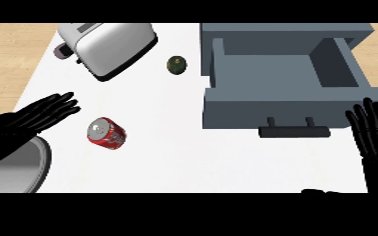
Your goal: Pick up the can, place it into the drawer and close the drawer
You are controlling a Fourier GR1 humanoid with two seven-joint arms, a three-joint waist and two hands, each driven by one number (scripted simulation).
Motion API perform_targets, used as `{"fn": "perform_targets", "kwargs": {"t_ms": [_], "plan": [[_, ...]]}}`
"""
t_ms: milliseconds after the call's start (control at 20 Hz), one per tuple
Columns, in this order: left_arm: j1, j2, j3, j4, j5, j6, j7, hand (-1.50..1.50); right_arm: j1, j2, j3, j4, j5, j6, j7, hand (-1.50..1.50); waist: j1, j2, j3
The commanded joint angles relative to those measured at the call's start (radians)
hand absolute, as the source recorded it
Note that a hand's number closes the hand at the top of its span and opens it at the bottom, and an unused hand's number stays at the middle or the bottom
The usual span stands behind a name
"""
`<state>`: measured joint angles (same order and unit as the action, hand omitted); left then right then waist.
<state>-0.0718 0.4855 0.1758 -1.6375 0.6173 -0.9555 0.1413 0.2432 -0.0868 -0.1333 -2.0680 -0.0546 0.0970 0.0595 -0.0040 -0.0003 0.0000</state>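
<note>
A red can (pixel 107 133) with a silver top stands upright on the white counter (pixel 184 155), left of centre. The grey drawer (pixel 284 87) is pulled out at the right, its inside bare and its dark handle (pixel 294 130) facing me. My left hand (pixel 40 114) is open with straight fingers, just left of the can and apart from it. My right hand (pixel 365 130) shows at the right edge beside the drawer front, fingers straight and holding nothing.
A silver toaster (pixel 107 45) stands at the back left. A small dark green round object (pixel 177 64) sits between the toaster and the drawer. My left forearm (pixel 22 165) shows at the left edge.
</note>
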Motion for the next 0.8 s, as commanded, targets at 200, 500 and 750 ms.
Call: {"fn": "perform_targets", "kwargs": {"t_ms": [200, 500, 750], "plan": [[-0.010, -0.161, -0.026, 0.026, -0.242, 0.008, -0.070, -1.50, 0.067, 0.001, -0.031, -0.023, -0.013, 0.049, -0.042, -1.50, -0.001, -0.001, 0.000], [-0.040, -0.163, 0.021, 0.163, -0.391, -0.040, -0.203, -1.50, 0.018, -0.008, -0.068, -0.034, -0.036, 0.057, 0.023, -1.50, 0.000, 0.000, 0.000], [-0.078, -0.172, 0.030, 0.303, -0.567, -0.037, -0.407, -1.50, 0.081, 0.015, -0.060, -0.030, -0.032, 0.091, -0.049, -1.50, -0.004, 0.000, -0.001]]}}
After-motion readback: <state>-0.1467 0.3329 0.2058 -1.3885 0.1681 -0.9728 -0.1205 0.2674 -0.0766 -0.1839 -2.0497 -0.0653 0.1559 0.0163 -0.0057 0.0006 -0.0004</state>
